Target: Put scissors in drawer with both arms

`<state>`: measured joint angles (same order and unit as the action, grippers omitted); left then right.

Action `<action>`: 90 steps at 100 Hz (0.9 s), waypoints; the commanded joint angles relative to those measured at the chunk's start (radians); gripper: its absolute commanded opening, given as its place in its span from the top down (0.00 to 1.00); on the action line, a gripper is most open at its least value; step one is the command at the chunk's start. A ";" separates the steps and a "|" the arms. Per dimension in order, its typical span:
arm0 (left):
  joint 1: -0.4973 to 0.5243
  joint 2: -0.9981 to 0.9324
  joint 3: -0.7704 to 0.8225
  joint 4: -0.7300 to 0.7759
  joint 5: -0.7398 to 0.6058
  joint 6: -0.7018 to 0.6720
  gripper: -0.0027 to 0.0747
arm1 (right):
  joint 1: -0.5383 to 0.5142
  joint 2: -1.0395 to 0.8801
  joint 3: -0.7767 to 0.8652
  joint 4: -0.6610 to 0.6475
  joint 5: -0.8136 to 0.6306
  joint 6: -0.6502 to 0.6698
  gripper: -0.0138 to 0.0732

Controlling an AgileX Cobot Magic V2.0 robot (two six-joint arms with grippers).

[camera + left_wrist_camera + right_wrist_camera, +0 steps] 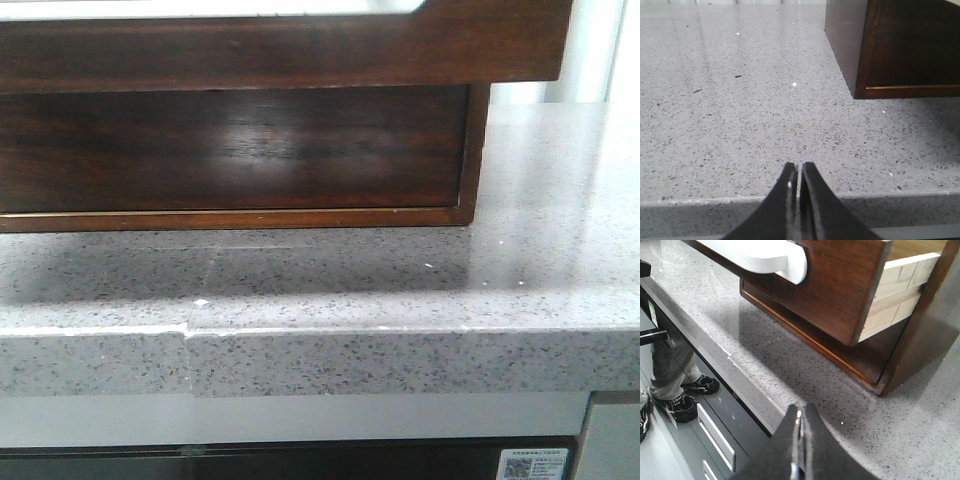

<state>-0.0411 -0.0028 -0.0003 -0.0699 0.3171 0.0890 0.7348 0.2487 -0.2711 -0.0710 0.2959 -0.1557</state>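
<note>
The drawer (300,50) stands pulled out over the counter, its dark brown front showing a wide white handle. In the right wrist view the drawer (840,290) shows a pale wooden inside and side wall. The scissors are out of view in every frame. My left gripper (800,165) is shut with nothing between its fingers, low over the counter's front edge, to the left of the cabinet. My right gripper (801,407) is also shut, near the counter edge below the drawer; only a thin bright glint shows in its seam. Neither gripper appears in the front view.
The dark wooden cabinet (240,150) that holds the drawer sits on the speckled grey counter (400,330); its corner (910,45) is near the left gripper. Below the counter are grey cupboard fronts with handles (715,437). A person's legs and black shoes (675,390) stand on the floor.
</note>
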 commanded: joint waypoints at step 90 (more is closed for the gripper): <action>0.000 -0.031 0.022 -0.001 -0.071 -0.007 0.99 | -0.118 0.005 -0.019 -0.030 -0.234 0.080 0.91</action>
<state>-0.0411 -0.0028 -0.0003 -0.0683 0.3193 0.0890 0.6798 0.2487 -0.2711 -0.0710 0.2095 -0.1261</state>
